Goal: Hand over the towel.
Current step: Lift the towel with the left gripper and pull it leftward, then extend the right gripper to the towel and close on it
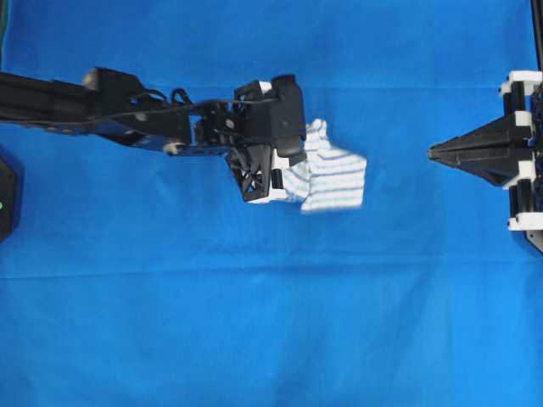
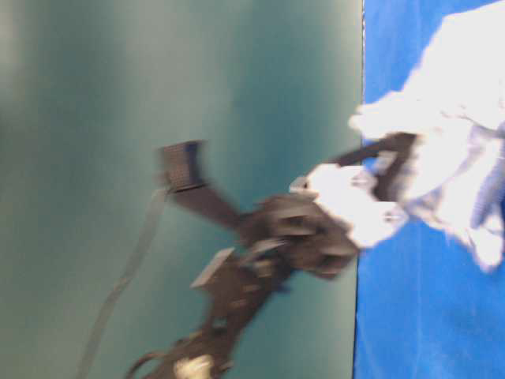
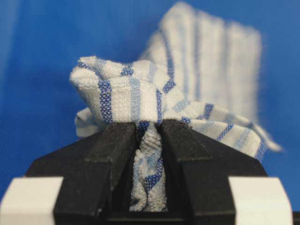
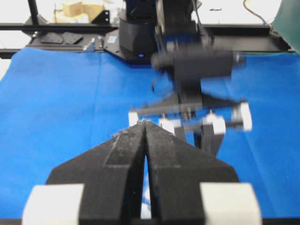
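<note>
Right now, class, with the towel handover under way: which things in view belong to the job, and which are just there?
Belongs to the job:
- the towel, pinched in the left hand
- the right hand, shut, waiting apart from the towel

Just there:
- the blue sheet under everything
- the black base behind the left arm

Table-level view smeared throughout: left end effector (image 2: 371,185) and towel (image 2: 465,150) only as dark and white blurs, stripes unreadable. Overhead: towel's (image 1: 335,178) nine-o'clock part hidden under the left end effector (image 1: 284,174); right end effector (image 1: 441,153) cut off at the three-o'clock edge. Right wrist view: left arm (image 4: 197,61) blurred at twelve o'clock, towel lost behind closed fingers (image 4: 126,154).
</note>
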Motion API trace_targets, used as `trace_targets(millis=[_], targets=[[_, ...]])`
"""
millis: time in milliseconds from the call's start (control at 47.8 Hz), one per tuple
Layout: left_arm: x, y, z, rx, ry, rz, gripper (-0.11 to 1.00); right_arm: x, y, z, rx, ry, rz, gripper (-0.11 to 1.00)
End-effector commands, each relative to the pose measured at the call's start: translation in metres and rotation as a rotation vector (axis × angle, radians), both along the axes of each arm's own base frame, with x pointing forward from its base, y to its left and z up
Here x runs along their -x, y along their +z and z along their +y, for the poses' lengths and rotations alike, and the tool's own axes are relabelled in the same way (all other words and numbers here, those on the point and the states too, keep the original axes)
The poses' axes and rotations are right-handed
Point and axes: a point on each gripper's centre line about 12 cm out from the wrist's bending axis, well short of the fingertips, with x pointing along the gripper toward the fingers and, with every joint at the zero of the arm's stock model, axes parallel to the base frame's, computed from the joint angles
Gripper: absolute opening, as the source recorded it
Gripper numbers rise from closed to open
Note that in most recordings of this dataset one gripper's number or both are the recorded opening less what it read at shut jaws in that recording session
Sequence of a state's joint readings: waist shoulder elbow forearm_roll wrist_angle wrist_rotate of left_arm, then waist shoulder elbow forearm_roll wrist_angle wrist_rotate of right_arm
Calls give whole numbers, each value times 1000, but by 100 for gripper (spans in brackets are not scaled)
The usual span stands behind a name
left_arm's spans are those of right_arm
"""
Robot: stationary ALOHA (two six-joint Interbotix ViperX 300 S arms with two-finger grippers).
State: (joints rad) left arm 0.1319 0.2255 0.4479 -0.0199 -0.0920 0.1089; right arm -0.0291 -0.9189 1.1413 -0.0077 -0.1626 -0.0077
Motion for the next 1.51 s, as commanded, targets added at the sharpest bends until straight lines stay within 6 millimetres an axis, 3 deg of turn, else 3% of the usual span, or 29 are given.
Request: trace_targets(millis=[0, 230, 502, 753, 1025, 1339, 1402, 1485], targets=[[5, 51, -8, -17, -18, -115, 11, -2, 7, 0, 2, -1, -20, 0], [43, 119, -30, -33, -59, -305, 11, -2, 8, 0, 2, -1, -24, 0], [99, 165, -56, -45, -112, -591, 11, -2, 9, 0, 5, 0, -27, 0], [132, 173, -60, -45, -121, -695, 11, -3, 9, 0, 7, 0, -30, 0], [131, 171, -61, -42, -122, -685, 11, -10, 6, 0, -13, -1, -48, 0], [131, 171, -61, -43, -122, -685, 11, -48, 4, 10, -56, 45, -54, 1], [131, 170, -61, -42, -122, -683, 11, -62, 5, 13, -57, 56, -47, 13], [131, 170, -61, -36, -121, -684, 11, -79, 5, 16, -58, 64, -47, 39]])
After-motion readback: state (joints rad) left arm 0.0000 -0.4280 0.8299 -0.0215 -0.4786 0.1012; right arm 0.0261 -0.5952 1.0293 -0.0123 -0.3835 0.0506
